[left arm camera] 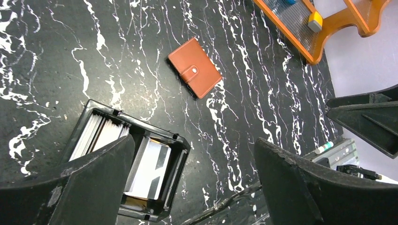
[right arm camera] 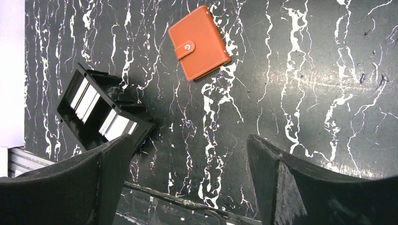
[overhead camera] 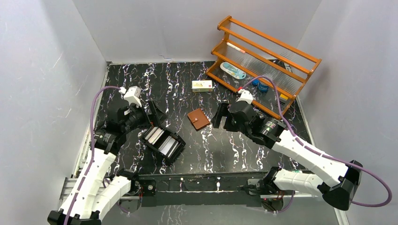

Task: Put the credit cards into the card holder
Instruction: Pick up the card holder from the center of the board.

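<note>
My left tool (left arm camera: 194,139) is wide open with nothing between its jaws. It hangs by the far corner of a black tray (left arm camera: 177,161). The credit cards (left arm camera: 148,169) sit inside that tray, pale white and grey, packed on edge in its slots. None of them is outside it as far as I can see.

My right tool (right arm camera: 190,137) is also spread fully and empty, poised above bare tabletop (overhead camera: 220,145). From overhead it sits just to the right of the card holder (overhead camera: 198,118).

The card holder lies flat on the black marbled surface between my two tools. It is closed, with its snap tab fastened, and it is apart from the tray and touching neither tool.

Farther back, a small white-and-yellow carton (overhead camera: 202,85) rests on the tabletop. Beyond it, a wooden rack (overhead camera: 267,56) stands in the far right corner with a few small items on it.
</note>
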Robot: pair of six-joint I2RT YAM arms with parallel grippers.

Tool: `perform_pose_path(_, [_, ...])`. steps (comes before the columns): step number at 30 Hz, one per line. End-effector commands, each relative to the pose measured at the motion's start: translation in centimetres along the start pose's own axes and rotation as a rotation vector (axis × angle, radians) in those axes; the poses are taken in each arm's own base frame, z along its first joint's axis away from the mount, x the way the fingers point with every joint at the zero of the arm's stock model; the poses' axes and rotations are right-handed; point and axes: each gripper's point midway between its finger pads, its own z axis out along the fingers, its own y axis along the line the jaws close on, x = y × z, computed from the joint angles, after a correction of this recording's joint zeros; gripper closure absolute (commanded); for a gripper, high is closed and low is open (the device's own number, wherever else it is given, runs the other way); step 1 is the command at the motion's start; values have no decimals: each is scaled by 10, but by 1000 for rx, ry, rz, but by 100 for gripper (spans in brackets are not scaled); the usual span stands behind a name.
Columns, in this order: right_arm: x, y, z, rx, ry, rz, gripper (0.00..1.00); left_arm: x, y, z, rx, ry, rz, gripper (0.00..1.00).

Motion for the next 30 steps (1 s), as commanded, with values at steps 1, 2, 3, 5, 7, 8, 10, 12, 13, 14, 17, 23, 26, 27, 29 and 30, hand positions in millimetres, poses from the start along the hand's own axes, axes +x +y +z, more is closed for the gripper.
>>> perform_pose_path(1, [-21, 15, -2, -39, -59, 38, 2, -20, -2, -16, -11, -98, 48, 1])
perform_pose_path(2, [-20, 16, -1, -39, -60, 35, 2, -20, 0, -16, -17, -107, 51, 1])
perform_pose_path(3, [-20, 16, 2, -37, -60, 27, 2, -19, 2, -16, -25, -110, 52, 1])
perform_pose_path(5, [-21, 17, 7, -30, -61, 5, 2, -15, 6, -14, -36, -99, 55, 1])
perform_pose_path(7, [-23, 19, 14, -19, -62, -27, 2, -9, 9, -10, -43, -79, 47, 1])
perform_pose_path(8, [-21, 20, 21, -6, -52, -50, 2, -5, 12, -7, -46, -68, 39, 1])
perform_pose_path(10, [-21, 22, 33, 14, -42, -89, 1, 3, 17, -1, -54, -45, 28, 1])
perform_pose_path(12, [-21, 23, 49, 47, -43, -115, 2, 11, 24, 5, -74, -23, 21, 1])
perform_pose_path(13, [-20, 21, 57, 71, -41, -121, 4, 15, 28, 8, -85, -11, 20, 1])
perform_pose_path(14, [-20, 21, 66, 95, -40, -126, 6, 18, 31, 10, -93, 0, 22, 1])
perform_pose_path(17, [-15, 12, 92, 200, -18, -82, 24, 26, 39, 16, -114, 22, 27, 1])
perform_pose_path(23, [1, 10, 134, 388, 21, 173, 43, 34, 44, 19, -92, -11, 54, 1])
perform_pose_path(26, [16, 8, 160, 471, 53, 221, 47, 35, 44, 19, -76, -38, 64, 1])
perform_pose_path(27, [19, 9, 166, 485, 60, 239, 47, 33, 44, 19, -78, -45, 64, 1])
perform_pose_path(29, [23, 15, 180, 494, 74, 262, 47, 30, 41, 18, -73, -42, 66, 2])
perform_pose_path(30, [25, 17, 184, 503, 77, 280, 47, 31, 40, 17, -69, -37, 70, 2])
